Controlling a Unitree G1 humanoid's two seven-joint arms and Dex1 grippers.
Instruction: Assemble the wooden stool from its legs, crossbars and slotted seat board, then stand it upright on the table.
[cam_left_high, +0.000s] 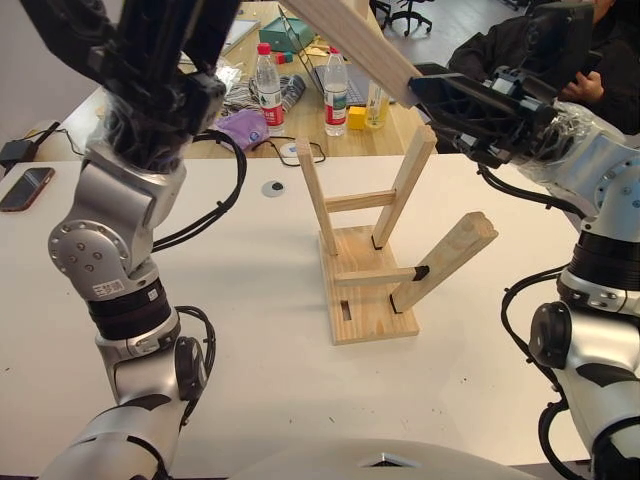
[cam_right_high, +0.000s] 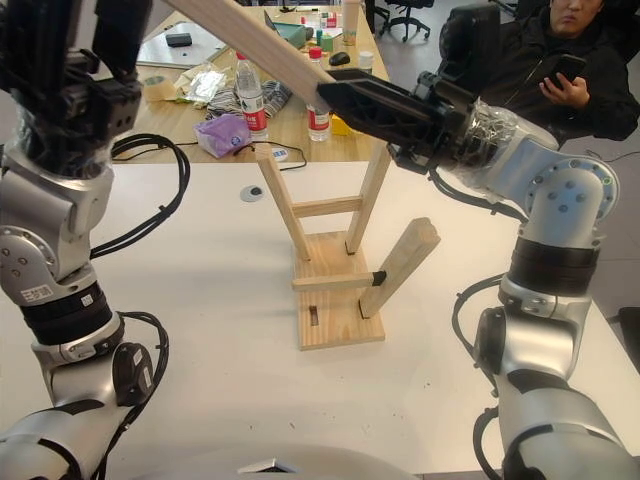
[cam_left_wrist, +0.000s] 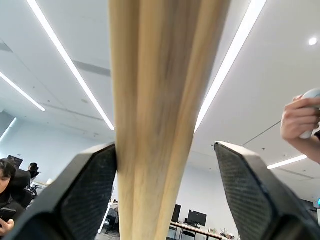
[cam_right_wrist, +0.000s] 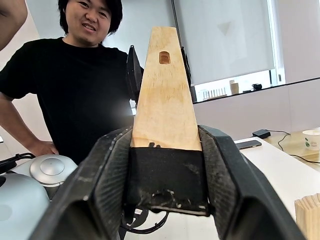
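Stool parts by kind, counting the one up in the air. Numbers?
Legs: 4 (back left leg, back right leg, tilted leg, raised leg)
Crossbars: 2 (back crossbar, front crossbar)
Seat board: 1
Total: 7

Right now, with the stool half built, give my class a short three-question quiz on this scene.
1. True or false: the seat board lies flat on the table.
2. How many legs are slotted into it?
3. The right end effector grips: A a bottle, B a leg, C a crossbar.
Key: 1 true. 2 three, one tilted. 3 B, the raised leg.
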